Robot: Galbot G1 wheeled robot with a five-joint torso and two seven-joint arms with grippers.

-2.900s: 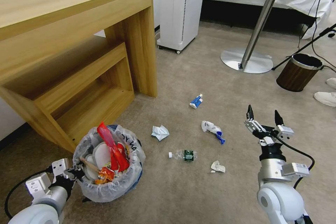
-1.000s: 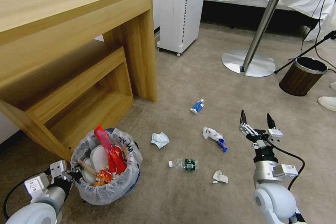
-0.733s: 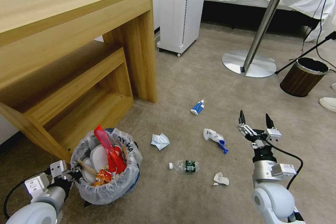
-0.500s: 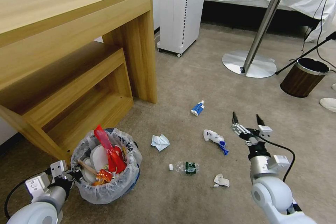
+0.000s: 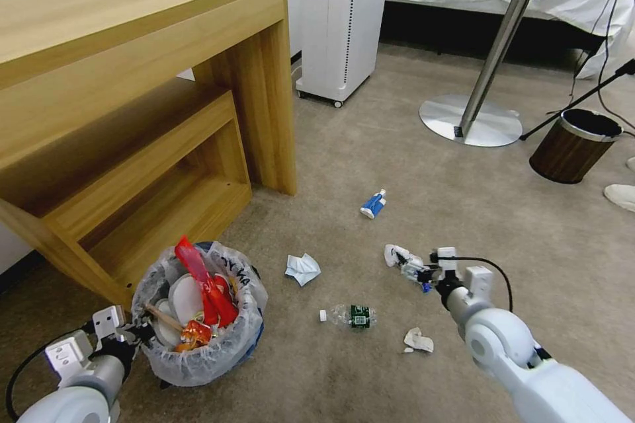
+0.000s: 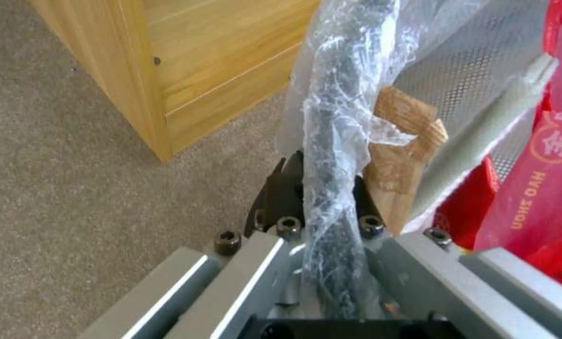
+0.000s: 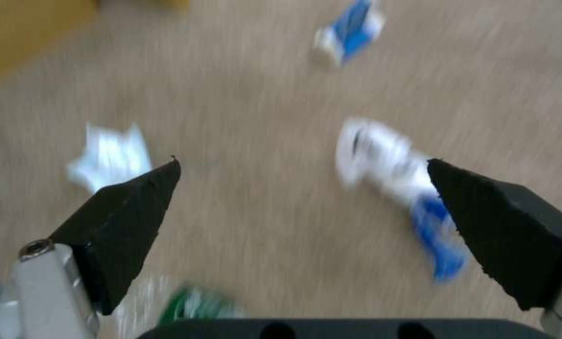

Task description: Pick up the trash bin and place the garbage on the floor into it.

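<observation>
The trash bin (image 5: pixel 202 324) sits on the tan carpet floor (image 5: pixel 370 158) at the robot's left, near the foot of the wooden desk (image 5: pixel 132 79). It is a small blue bin with a crinkly see-through bag (image 6: pixel 337 117) over its rim, and red wrappers (image 5: pixel 205 284), white paper and a wooden stick poke out of the top. The left gripper (image 5: pixel 135 332) is at the bin's near left side, and its black fingers (image 6: pixel 281 193) are pinched together on the bagged rim. The right gripper (image 5: pixel 413 269) is low over the floor at the robot's right. Its two black fingertips (image 7: pixel 130 207) are spread wide apart with nothing between them. A white and blue packet (image 5: pixel 403 258) lies on the floor just beside this gripper, close to its tips; in the right wrist view the packet (image 7: pixel 394 183) sits near one finger. More garbage lies around: a crumpled white paper (image 5: pixel 303 268) toward the bin, a small clear bottle with a green label (image 5: pixel 350 314) lying on its side nearer the robot, a small white scrap (image 5: pixel 418 340) close to the right arm, and a blue and white packet (image 5: pixel 372 203) farther away. A brown bin with a metal rim (image 5: pixel 572 145) stands well apart, at the far right.
</observation>
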